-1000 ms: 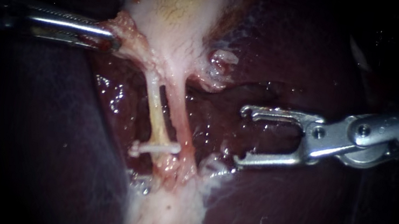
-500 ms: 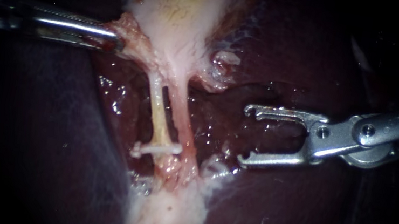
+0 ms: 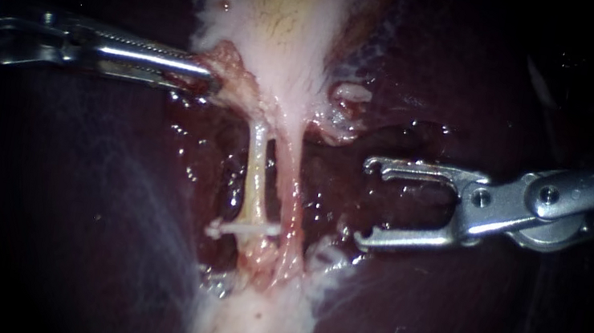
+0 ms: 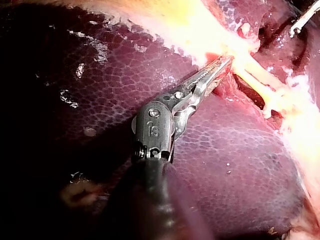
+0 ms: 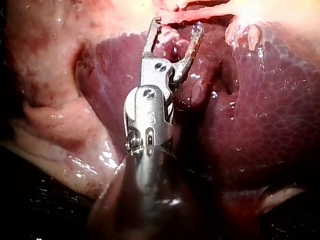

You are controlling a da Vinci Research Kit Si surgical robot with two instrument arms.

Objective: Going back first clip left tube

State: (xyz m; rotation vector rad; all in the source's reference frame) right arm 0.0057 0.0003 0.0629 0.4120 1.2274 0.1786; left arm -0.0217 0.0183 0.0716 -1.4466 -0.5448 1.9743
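The small white clip [image 3: 244, 228] sits crosswise on the pale yellowish left tube [image 3: 255, 175], low in the centre of the endoscope frame, just above where the tube runs into the pale fatty tissue below. The tube's long axis is close to vertical, and the clip lies nearly horizontal across it.

The right instrument [image 3: 366, 201], a silver shaft coming in from the right edge, holds its jaws spread wide and empty. They point left towards the tubes and stand apart from them. The clip lies to the left of these jaws and a little below. The pinkish right tube [image 3: 288, 181] stands between them and the clipped one.

The left instrument [image 3: 207, 77], coming in from the upper left, is clamped on the ragged reddish tissue [image 3: 226, 68] at the edge of the whitish gallbladder [image 3: 276, 8], over the dark maroon liver [image 3: 64, 191].

With the clip seated, the step looks like a withdrawal. The safest way out is probably straight along the right instrument's own shaft, towards the right edge, so the lower jaw does not drag on the pale tissue close beside it.
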